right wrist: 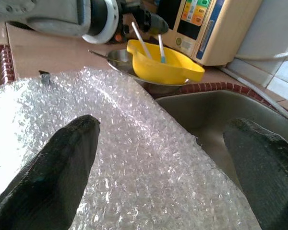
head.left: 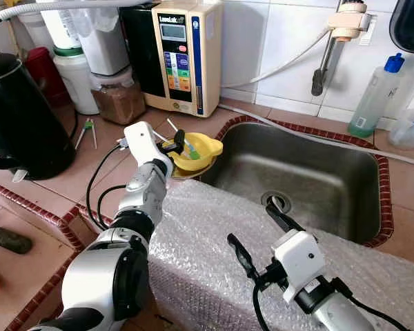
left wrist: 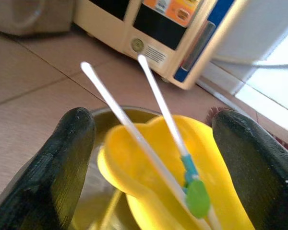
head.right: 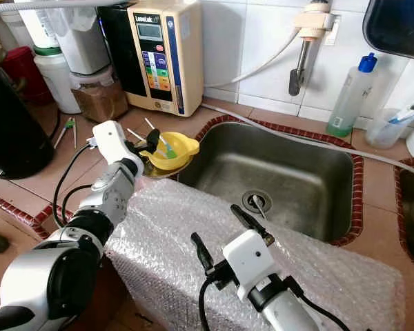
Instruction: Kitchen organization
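Left tool [head.left: 177,143] reaches out over the tiled table [head.left: 76,172] to the yellow bowl [head.left: 201,149], its two black fingers [left wrist: 62,158] spread wide with one on each side of the bowl's near rim, not closed on anything. That bowl sits inside a shallow metal dish [head.right: 155,169] at about 11 o'clock from the middle of the scene, just beside the left corner of the steel sink [head.left: 310,176]. Two thin white sticks [left wrist: 120,115] lean out of the bowl toward the tool, one with a blue and green end [left wrist: 196,194] lying down in the bowl. Right tool [head.left: 257,234] hangs at about 5 o'clock, above the sheet of bubble wrap [head.left: 214,248] that covers the front edge of the sink; its fingers [right wrist: 53,172] stand wide apart and hold nothing. Behind the bowl, at 12 o'clock, a cream water machine [head.left: 183,55] with coloured buttons stands against the white wall tiles. To its left are a jar of brown powder [head.left: 117,100] and white containers [head.left: 76,76], and a black kettle [head.left: 21,117] stands at 9 o'clock. A small green-handled tool [head.left: 88,131] lies on the table between the kettle and the jar. At 2 o'clock, past the sink, a clear bottle with a blue cap [head.left: 376,96] stands next to a plastic cup [head.left: 408,127], and a grey hose [head.left: 317,134] runs along the back edge of the sink.
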Tool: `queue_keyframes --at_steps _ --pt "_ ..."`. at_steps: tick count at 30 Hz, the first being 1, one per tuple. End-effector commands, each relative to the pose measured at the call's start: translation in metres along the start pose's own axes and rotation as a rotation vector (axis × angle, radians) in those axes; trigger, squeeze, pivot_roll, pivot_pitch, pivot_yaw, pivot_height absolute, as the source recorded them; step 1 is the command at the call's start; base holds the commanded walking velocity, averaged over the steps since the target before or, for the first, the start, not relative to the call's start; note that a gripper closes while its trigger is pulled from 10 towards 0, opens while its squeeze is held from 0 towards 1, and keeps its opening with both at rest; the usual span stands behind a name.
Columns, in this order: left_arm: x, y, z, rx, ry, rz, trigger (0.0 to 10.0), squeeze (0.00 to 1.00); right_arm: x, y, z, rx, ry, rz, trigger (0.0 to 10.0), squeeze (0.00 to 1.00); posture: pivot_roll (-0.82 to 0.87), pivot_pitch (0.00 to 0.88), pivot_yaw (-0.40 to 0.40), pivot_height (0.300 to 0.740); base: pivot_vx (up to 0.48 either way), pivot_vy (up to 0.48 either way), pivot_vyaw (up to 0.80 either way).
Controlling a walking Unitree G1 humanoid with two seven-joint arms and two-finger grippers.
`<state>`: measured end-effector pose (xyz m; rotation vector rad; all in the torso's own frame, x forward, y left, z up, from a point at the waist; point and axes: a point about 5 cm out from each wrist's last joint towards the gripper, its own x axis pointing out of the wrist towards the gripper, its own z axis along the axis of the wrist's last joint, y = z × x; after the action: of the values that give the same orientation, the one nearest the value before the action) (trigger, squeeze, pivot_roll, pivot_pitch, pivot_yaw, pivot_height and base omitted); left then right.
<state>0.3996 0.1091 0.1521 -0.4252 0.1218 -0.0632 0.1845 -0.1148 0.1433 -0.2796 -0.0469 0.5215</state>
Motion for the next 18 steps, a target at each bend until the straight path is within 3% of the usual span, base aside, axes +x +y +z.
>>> queue_keyframes --at_steps 1,7,8,10,11,12,18 --pt "0.0018 -0.0033 0.0024 0.0 0.015 -0.006 10.0 0.0 -0.0015 0.0008 0.0051 -0.001 -0.011 -0.006 10.0 0.16 -0.14 0.0 0.111 0.74 0.0 0.0 0.0" --pt "0.0025 -0.0021 0.0026 0.003 0.03 0.01 9.8 0.0 -0.0041 0.0018 0.0062 0.001 -0.005 -0.017 10.0 0.16 -0.16 0.0 0.122 0.74 0.0 0.0 0.0" --pt "0.0027 -0.0014 0.0034 -0.003 0.029 0.013 8.9 0.0 -0.0046 0.002 0.0064 0.001 -0.004 -0.019 10.0 0.16 -0.17 0.001 0.123 0.74 0.0 0.0 0.0" --pt "0.0028 -0.0009 0.004 -0.007 0.029 0.015 8.9 0.0 -0.0048 0.0021 0.0064 0.001 -0.003 -0.019 10.0 0.16 -0.17 0.001 0.123 0.74 0.0 0.0 0.0" --pt "0.0029 0.0001 0.0046 -0.009 0.03 0.022 3.5 0.0 -0.0056 0.0022 0.0063 0.001 0.0 -0.023 10.0 0.16 -0.17 0.003 0.128 0.74 0.0 0.0 0.0" --pt "0.0033 0.0013 0.0061 -0.025 0.028 0.035 0.0 0.0 -0.0072 0.0024 0.0061 0.001 0.004 -0.029 10.0 0.16 -0.18 0.002 0.13 0.74 0.0 0.0 0.0" --pt "0.0035 0.0061 0.0076 -0.045 0.033 0.066 0.0 0.0 -0.0095 0.0024 0.0068 -0.001 0.011 -0.043 10.0 0.16 -0.2 0.002 0.139 0.74 0.0 0.0 0.0"
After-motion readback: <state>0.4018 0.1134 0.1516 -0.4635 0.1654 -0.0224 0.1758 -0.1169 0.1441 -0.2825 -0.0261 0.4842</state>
